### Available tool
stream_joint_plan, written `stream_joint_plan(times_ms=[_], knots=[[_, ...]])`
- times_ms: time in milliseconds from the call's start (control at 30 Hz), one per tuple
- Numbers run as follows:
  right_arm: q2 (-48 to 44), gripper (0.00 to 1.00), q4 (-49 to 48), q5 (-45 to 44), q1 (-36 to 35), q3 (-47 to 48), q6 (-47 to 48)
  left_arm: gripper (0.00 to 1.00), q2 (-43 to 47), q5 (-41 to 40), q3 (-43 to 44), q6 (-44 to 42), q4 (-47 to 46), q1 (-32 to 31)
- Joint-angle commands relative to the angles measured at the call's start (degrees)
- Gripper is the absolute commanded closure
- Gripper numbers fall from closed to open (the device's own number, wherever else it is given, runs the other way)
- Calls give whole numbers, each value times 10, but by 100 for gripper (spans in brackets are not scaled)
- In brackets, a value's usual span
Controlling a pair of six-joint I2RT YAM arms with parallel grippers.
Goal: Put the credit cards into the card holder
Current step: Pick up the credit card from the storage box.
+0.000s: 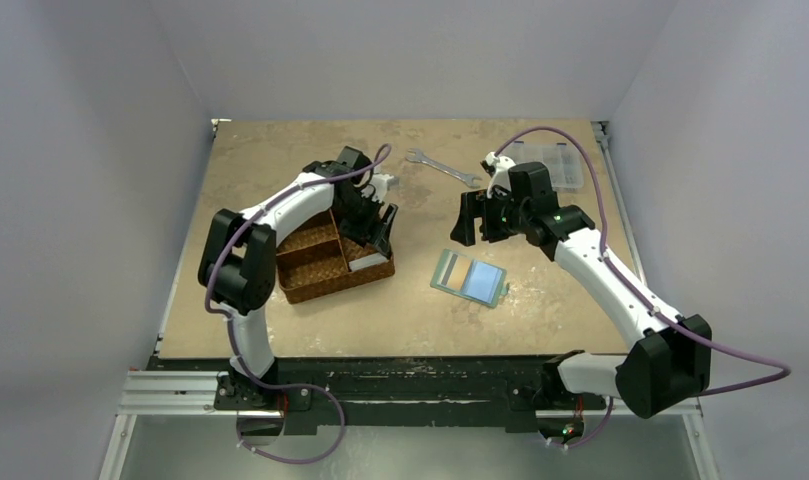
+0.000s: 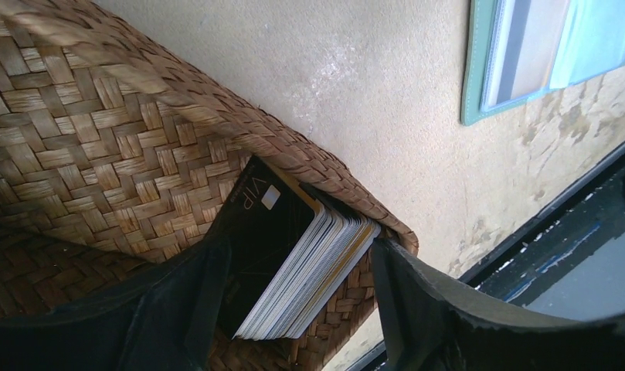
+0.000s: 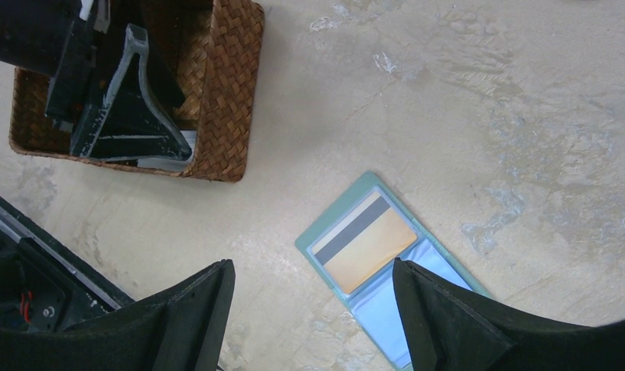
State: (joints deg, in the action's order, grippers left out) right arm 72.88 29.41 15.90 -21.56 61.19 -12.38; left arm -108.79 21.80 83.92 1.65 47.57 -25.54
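Left claw (image 2: 293,263) is down inside the woven basket (image 2: 100,154), in the compartment at its right end. Its two dark fingers (image 2: 417,301) stand on either side of the stack of credit cards (image 2: 274,232). The stack is on edge, leaning against the basket wall, with a black card marked VIP facing out and a bunch of pale card edges fanned behind it. One finger looks like it's right up against the black face and the other sits just beside the far edge of the stack. Honestly I can't tell if it's actually squeezing them or just straddling them. Right claw (image 3: 313,270) is spread wide with nothing in it, hanging over the surface (image 3: 448,116) just above the card holder (image 3: 378,309). The holder lies flat and opened up between the basket and the right arm, well apart from the basket. It has a teal border and a blue pocket on one half. An orange card with a grey stripe (image 3: 367,243) sits on the other half, though I can't make out whether it's fully tucked into a pocket. Further back on the surface there's a wrench (image 1: 442,168), and a clear compartment box (image 1: 555,165) sits in the far right corner.
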Motion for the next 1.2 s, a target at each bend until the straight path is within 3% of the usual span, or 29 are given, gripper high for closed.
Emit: stream_joint_plan(times_ms=[0,333,433,633,767,1167], knots=[[4,17,0,-7,3,31,11,27,-5,51,18,-29,4,22],[16,17,3,-3,3,35,10,19,-21,156,13,-65,35,59],[20,17,3,-1,3,37,10,8,-18,153,4,-66,29,59],[23,17,5,4,3,39,10,1,-27,144,-2,-77,34,59],[22,17,6,4,3,39,10,1,-24,121,2,-76,34,56],[17,17,6,14,3,33,10,19,-1,56,-6,-60,15,13]])
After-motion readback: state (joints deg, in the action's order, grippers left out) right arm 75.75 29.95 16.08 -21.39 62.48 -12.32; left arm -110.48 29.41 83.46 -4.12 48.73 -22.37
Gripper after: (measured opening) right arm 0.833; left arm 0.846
